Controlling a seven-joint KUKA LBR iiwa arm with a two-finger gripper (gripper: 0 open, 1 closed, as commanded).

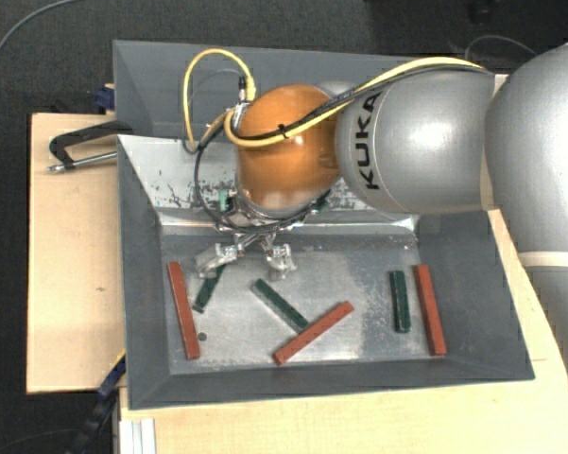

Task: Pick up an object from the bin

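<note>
**Tool hangs open over bin of slim bars**

Fingers spread apart and holding nothing, the tool (248, 256) of the KUKA arm (425, 140) hovers low over bare floor near the back wall of the grey metal bin (142, 253), under the orange cover (284, 149) on its wrist. Nearest is a short dark green bar (205, 293), lying aslant just beside the fingertip that faces the bin's left wall. A longer dark green bar (281, 305) lies aslant at the middle of the floor, just in front of the tool. Its front end is near or touching a red-brown bar (312, 332) that angles toward the front wall. A second red-brown bar (182, 310) lies along the left wall. By the right wall a third green bar (399, 301) and a third red-brown bar (429, 310) lie side by side, well apart from the tool. No bar sits between the fingers, so which one is meant cannot be told. All six look stiff, light and thin. They lie flat on smooth metal, where a nudge would likely send them sliding. The surest hold is judged to be across a bar's narrow width at mid-length, fingers square to its long axis. The short green bar, though closest, offers little length to spare.
</note>
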